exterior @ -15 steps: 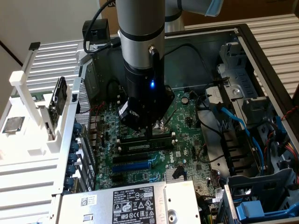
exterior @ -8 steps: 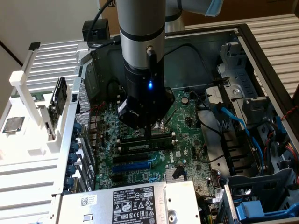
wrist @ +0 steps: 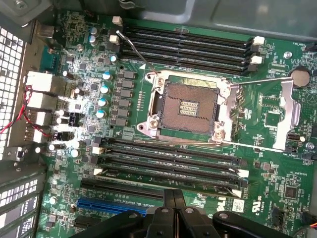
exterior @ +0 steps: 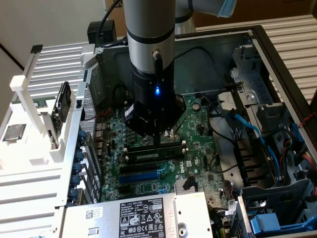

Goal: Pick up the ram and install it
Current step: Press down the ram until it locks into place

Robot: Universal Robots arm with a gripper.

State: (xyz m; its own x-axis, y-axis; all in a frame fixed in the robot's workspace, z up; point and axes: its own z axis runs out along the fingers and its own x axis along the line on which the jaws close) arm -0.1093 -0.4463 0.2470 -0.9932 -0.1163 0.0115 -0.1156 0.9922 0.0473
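green motherboard [wrist: 277,124] is lying under the gripper [wrist: 172,198], whose fingers are pressing together over the ram [exterior: 151,155] sitting in its slot.

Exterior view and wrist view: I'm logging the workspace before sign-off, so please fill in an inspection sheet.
Surface: green circuit board inside an open computer case; the processor socket is empty.
Job's things: the ram lies along a memory slot beside the socket; whether it is fully seated cannot be told.
Clutter: small parts on the white rack.
Grippers: the gripper is shut and holds nothing, its tip just over the ram; contact cannot be told.
Cables: blue cables at the exterior view's right; a red wire by the rear ports.
Surroundings: labelled power supply at the case's near edge.
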